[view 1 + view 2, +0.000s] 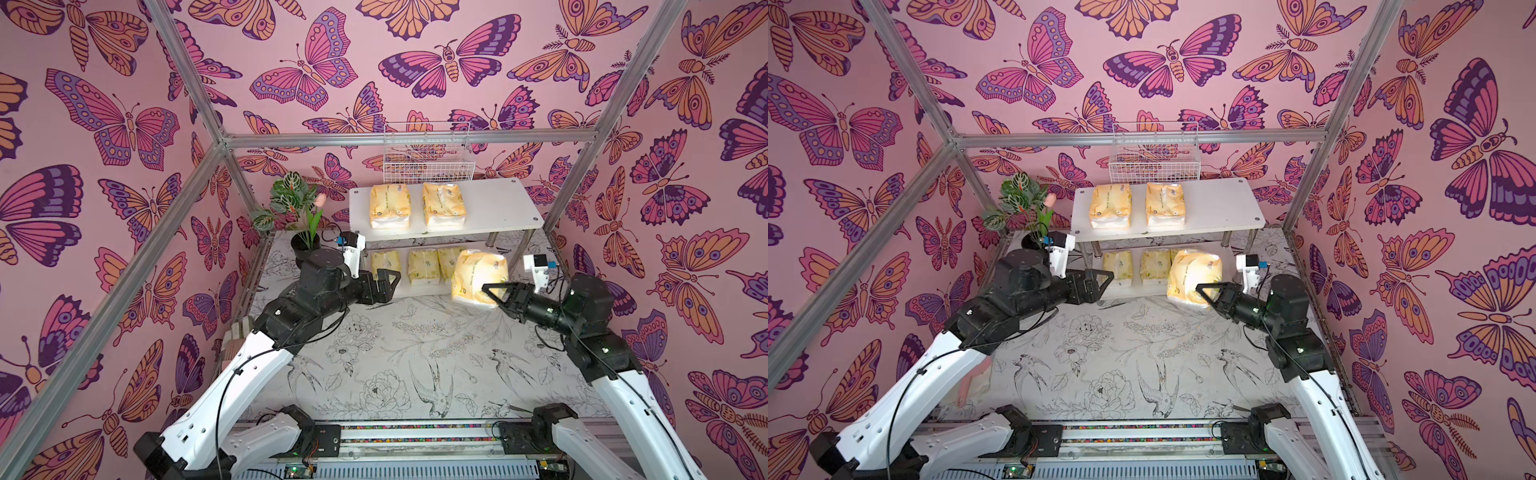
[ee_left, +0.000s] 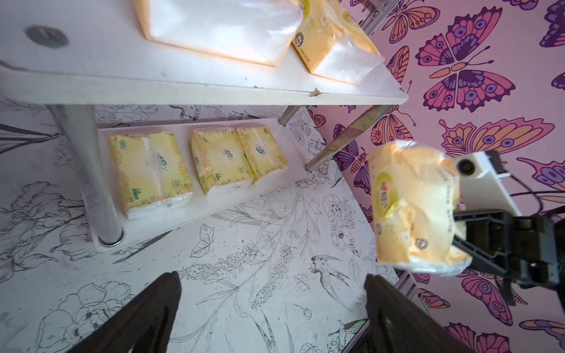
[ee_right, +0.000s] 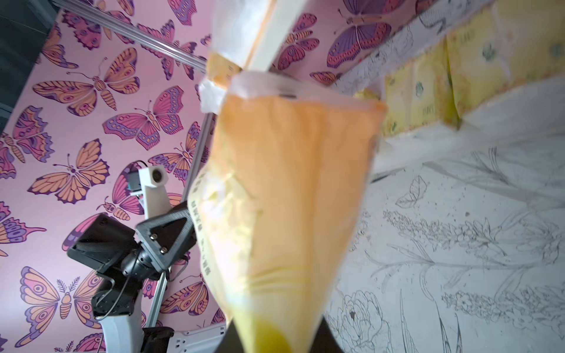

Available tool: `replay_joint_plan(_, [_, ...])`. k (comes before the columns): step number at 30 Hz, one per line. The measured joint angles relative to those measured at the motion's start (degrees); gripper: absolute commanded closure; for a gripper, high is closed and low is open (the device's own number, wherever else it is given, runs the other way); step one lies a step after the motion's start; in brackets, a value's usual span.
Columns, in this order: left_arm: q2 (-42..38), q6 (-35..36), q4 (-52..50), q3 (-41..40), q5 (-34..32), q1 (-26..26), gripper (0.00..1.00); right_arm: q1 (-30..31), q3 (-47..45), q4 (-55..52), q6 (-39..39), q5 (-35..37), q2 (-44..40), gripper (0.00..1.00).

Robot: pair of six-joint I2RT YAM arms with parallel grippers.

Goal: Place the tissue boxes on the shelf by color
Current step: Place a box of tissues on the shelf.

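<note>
The white two-tier shelf (image 1: pixel 498 203) (image 1: pixel 1221 203) stands at the back. Two orange-yellow tissue boxes (image 1: pixel 390 205) (image 1: pixel 443 204) lie on its top tier. Three pale yellow-green ones (image 1: pixel 385 266) (image 1: pixel 423 266) (image 2: pixel 263 152) sit in a row on the lower tier. My right gripper (image 1: pixel 490 295) (image 3: pixel 276 339) is shut on a third orange-yellow tissue box (image 1: pixel 478 276) (image 1: pixel 1192 274) (image 3: pixel 284 189), held off the table in front of the lower tier's right end. My left gripper (image 1: pixel 395 286) (image 2: pixel 272 278) stands open and empty near the lower tier's left end.
A potted plant (image 1: pixel 299 216) stands left of the shelf, close behind my left arm. A white wire basket (image 1: pixel 428 158) hangs on the wall above the shelf. Metal frame posts (image 1: pixel 569 195) rise at the back corners. The flower-printed table (image 1: pixel 415 353) spreads in front.
</note>
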Motion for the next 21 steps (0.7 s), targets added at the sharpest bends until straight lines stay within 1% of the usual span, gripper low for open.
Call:
replay_joint_plan(5, [1.2, 3.5, -4.5, 4.6, 0.0, 2.5, 0.00, -5.7, 13.3, -0.7, -1.4, -2.9, 8.2, 0.83])
replay_joint_plan(10, [2.9, 4.8, -6.3, 6.0, 0.2, 3.7, 0.00, -10.3, 23.9, -0.5, -1.5, -4.7, 19.2, 0.83])
replay_joint_plan(16, [3.1, 5.4, -7.3, 6.1, 0.5, 3.9, 0.01, -16.1, 31.8, 0.0, -0.5, -7.4, 32.0, 0.81])
replay_joint_plan(21, [2.9, 5.5, -7.5, 6.1, 0.6, 4.1, 0.00, -16.9, 37.4, -0.2, 0.1, -9.8, 40.3, 0.80])
